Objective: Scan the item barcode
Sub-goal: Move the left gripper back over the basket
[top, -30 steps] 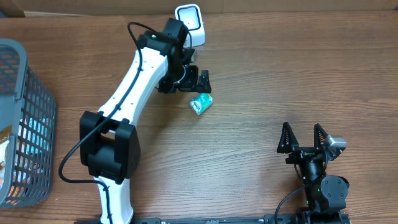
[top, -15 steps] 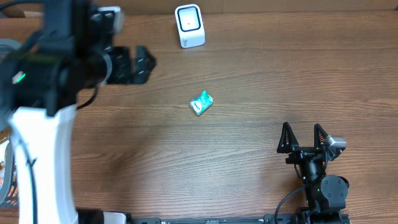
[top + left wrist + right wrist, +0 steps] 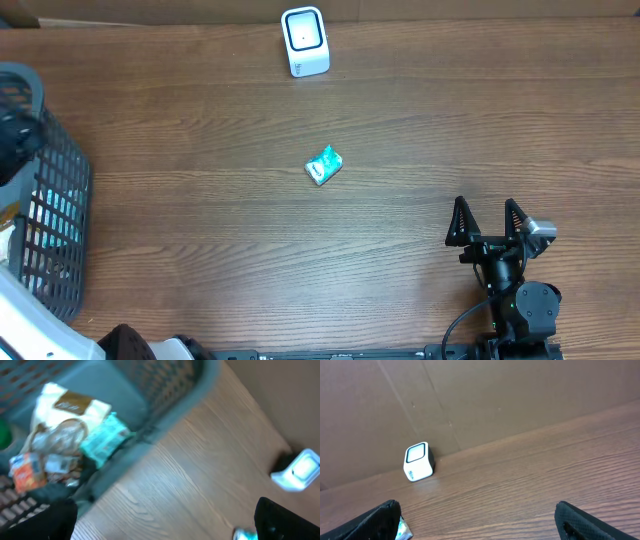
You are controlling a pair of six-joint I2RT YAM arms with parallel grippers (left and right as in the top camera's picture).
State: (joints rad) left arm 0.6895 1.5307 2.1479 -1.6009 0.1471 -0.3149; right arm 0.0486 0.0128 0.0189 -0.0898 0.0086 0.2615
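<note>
The right hand is sitting wide open and empty near the table's near right corner, its black pointed fingers aiming toward the far edge. The left hand, blurred, is hanging open and empty over the left edge, above a grey plastic mesh basket. The item, a small teal foil packet, is lying on the brown wood grain near the middle, well apart from both hands. A white, rounded boxy scanner is standing at the far edge.
</note>
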